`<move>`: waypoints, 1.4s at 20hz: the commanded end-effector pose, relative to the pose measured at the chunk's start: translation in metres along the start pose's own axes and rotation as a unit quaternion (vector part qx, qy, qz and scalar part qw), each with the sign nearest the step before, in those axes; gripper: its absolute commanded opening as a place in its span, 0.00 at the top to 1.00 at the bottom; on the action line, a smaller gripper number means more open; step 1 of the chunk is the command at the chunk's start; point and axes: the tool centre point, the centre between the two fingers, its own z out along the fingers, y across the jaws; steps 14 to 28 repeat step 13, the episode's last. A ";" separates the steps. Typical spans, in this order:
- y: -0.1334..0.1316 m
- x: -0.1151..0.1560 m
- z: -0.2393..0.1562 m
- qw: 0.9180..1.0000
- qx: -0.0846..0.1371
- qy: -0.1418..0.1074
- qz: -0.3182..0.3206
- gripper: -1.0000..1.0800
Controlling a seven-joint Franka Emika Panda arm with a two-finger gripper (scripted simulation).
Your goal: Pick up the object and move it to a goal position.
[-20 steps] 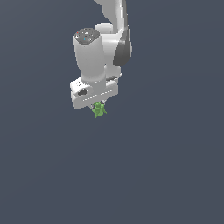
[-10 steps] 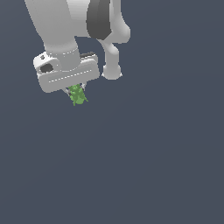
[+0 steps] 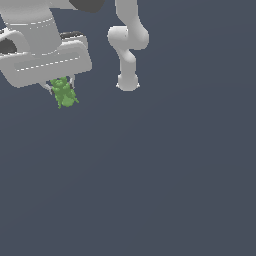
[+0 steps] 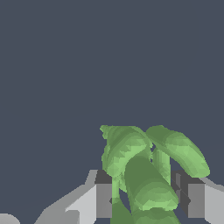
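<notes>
The object (image 3: 64, 93) is a small bright green lumpy figure with little protrusions. It hangs between the fingers of my white gripper (image 3: 62, 88) at the exterior view's upper left, held off the floor. In the wrist view the object (image 4: 146, 175) fills the space between the two fingers (image 4: 103, 197), which press on it from both sides. The gripper is shut on the object. The fingers are mostly hidden behind the gripper body in the exterior view. No goal marker shows in either view.
The arm's base and lower links (image 3: 128, 45) stand at the top middle of the exterior view. A plain dark grey floor (image 3: 165, 175) lies all around and below.
The gripper with the object in it has moved toward the exterior view's left and upward, and looms larger, closer to the camera. The grip on the object is unchanged.
</notes>
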 end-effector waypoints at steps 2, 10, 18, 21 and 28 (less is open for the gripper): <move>0.011 -0.003 -0.014 1.000 0.000 0.000 0.000 1.00; 0.023 -0.005 -0.029 1.000 0.000 -0.001 0.000 1.00; 0.024 -0.004 -0.030 1.000 0.000 -0.001 0.000 1.00; 0.024 -0.004 -0.030 1.000 0.000 -0.001 0.000 1.00; 0.024 -0.004 -0.030 1.000 0.000 -0.001 0.000 1.00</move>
